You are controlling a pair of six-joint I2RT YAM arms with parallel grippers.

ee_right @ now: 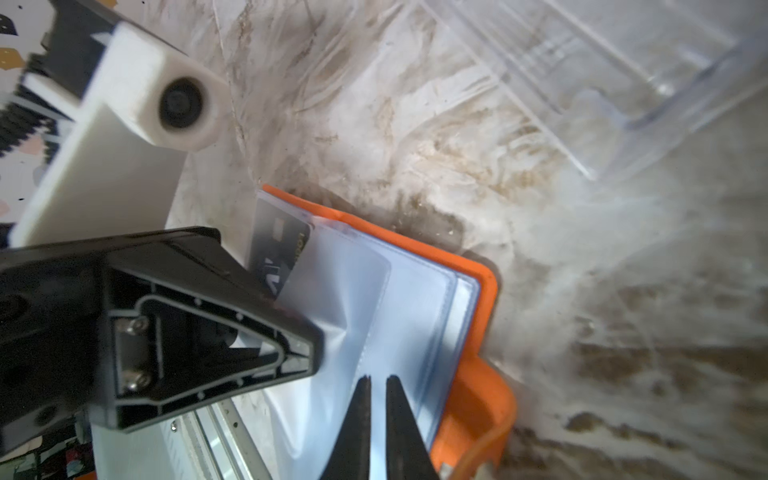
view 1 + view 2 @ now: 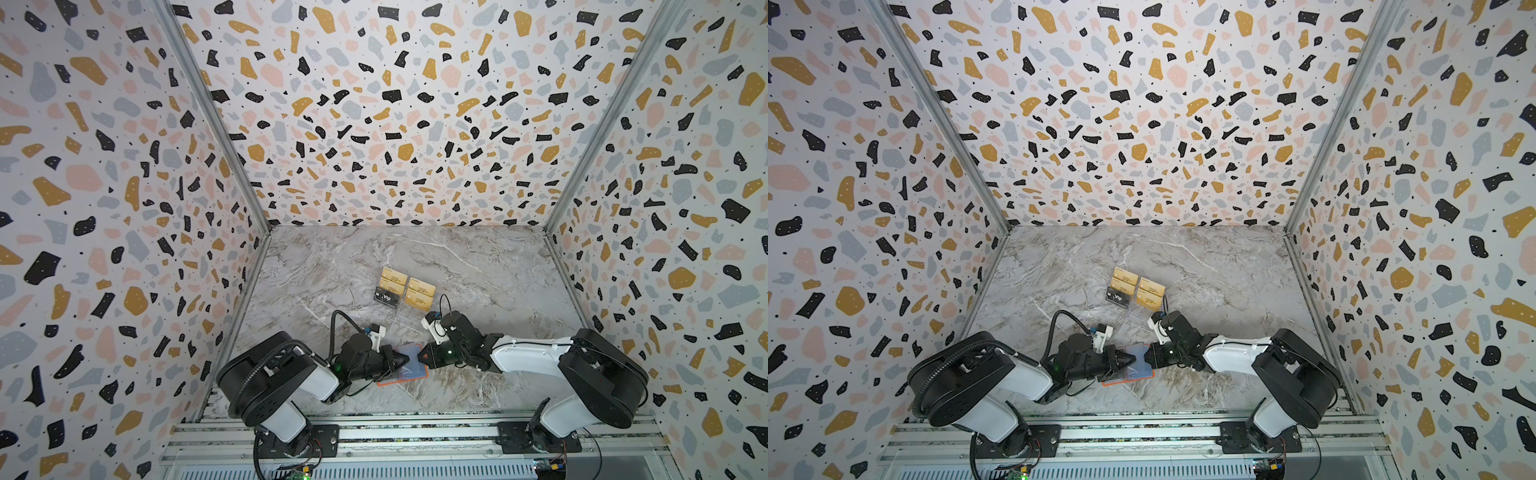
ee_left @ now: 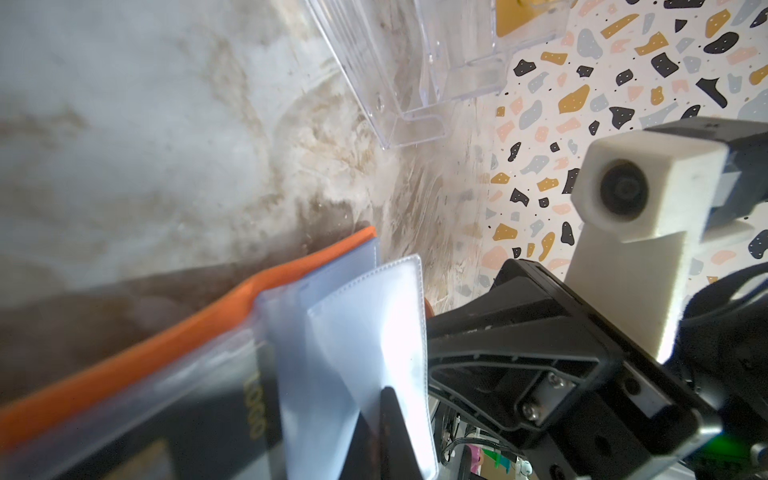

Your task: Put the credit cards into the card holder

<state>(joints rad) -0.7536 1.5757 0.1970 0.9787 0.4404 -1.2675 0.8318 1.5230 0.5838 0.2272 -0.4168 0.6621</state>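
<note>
Marble table [image 2: 478, 266] inside terrazzo-patterned walls [image 2: 374, 124]: two claws meet over the open orange card holder [image 2: 415, 370].
The left claw [image 2: 404, 361] pinches a clear sleeve [image 3: 374, 316]; the right claw [image 1: 379, 399], facing it, has fingers nearly pressed together at the sleeves' opposite edge, grip uncertain. A black card [image 1: 282, 249] sits sleeved beside the left claw's tip. More credit cards [image 2: 419, 291] stand in a clear stand [image 2: 405, 320] beyond both claws.

My arms [image 2: 528, 353] wear white shells over black joints, with looping black cables [image 2: 333, 328], white camera blocks [image 3: 648, 183] and green lights [image 2: 338, 367].
</note>
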